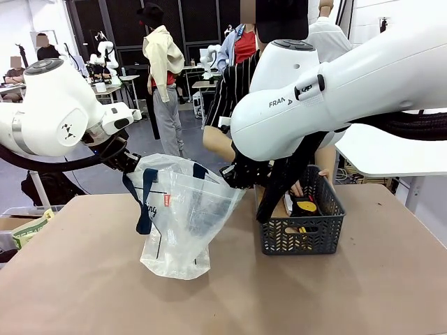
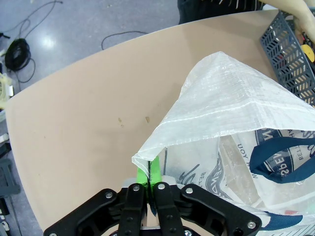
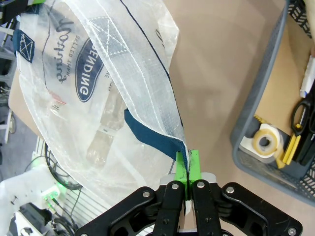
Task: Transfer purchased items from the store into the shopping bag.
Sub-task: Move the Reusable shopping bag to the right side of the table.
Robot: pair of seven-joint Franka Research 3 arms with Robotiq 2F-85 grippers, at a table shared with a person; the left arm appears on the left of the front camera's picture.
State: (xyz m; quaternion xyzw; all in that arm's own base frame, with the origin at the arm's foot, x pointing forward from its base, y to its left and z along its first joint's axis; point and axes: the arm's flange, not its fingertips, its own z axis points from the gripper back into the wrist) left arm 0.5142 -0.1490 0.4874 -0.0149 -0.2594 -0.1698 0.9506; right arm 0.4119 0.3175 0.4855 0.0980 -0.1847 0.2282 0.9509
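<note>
Watch the rim: your left end effector (image 2: 150, 173) and right end effector (image 3: 186, 166) are each closed on only a thin fold of the shopping bag (image 1: 183, 209) — if the slick plastic slips from either, the mouth collapses. Pull apart too far and it may tear. The bag hangs between them, its base on the middle of the table (image 1: 77, 279); the purchased items (image 1: 305, 207) lie in the mesh basket (image 1: 300, 237) just beside it, toward the right edge.

The front camera sat on the robot's side, facing across the tabletop (image 1: 84, 293) toward the far side. The wrist cameras looked steeply down along the left tool (image 2: 149, 176) and right tool (image 3: 187, 166), very near the shopping bag (image 1: 185, 216). All three views shared the bag, basket (image 1: 307, 241) and tabletop.
</note>
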